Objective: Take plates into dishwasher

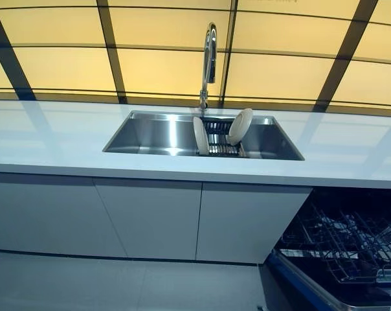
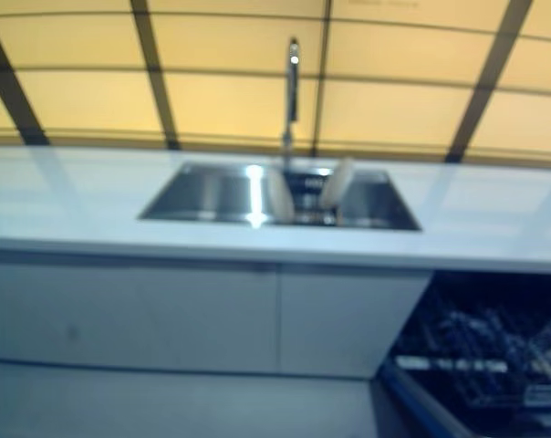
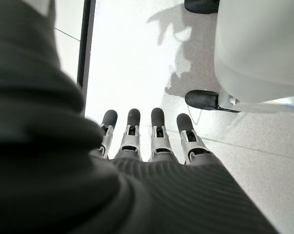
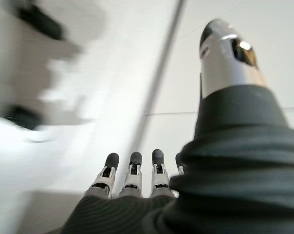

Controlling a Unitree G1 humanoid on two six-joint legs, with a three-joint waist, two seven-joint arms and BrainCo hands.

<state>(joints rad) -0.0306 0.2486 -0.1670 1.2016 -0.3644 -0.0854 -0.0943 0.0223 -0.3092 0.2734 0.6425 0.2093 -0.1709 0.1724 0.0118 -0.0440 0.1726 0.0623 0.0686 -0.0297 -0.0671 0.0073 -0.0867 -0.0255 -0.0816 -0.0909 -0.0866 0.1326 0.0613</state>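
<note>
White worktop running the full width, pale cabinet doors below, yellow panelled wall with dark strips behind. Set into the worktop near the middle, a steel sink, its left part bare. Behind the sink's back rim, a tall chrome tap rising and curving over. Inside the sink towards its right half, a dark wire rack carrying two pale plates on edge: left plate nearly upright and seen edge-on, right plate tilted back to the right with its face showing. Both plates apart from each other, separated by the rack's wires. Further right and lower, under the worktop's edge, open dishwasher with its dark wire basket pulled out; contents of the basket too murky to tell.

Neither hand visible from the head views. Seen from its own wrist camera, left hand hanging over pale floor, fingers straight in a row and relaxed, grasping nothing. Likewise in the other wrist camera, right hand over pale floor, fingers extended side by side, thumb standing apart, nothing held. Both hands well away from the plates, which sit in the sink rack, none in the dishwasher as far as can be told.
</note>
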